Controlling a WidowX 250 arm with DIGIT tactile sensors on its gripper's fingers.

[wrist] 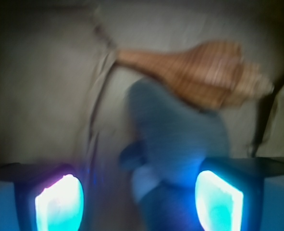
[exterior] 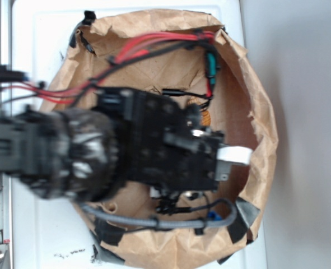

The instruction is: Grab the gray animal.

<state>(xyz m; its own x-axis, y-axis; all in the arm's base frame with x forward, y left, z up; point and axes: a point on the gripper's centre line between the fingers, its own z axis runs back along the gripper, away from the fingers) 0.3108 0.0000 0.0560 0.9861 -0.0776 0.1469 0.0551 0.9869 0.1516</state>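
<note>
Wrist view: your gripper is standing with jaws wide, its glowing pads flanking the gray animal. The animal is lying between them, touching the shell behind it. Exterior view: the arm is hiding the animal and part of the shell inside the paper bowl.

Gray animal, orange-brown ridged seashell

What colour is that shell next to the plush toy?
Orange-brown with fine ridges; the seashell shows best in the wrist view.
</note>
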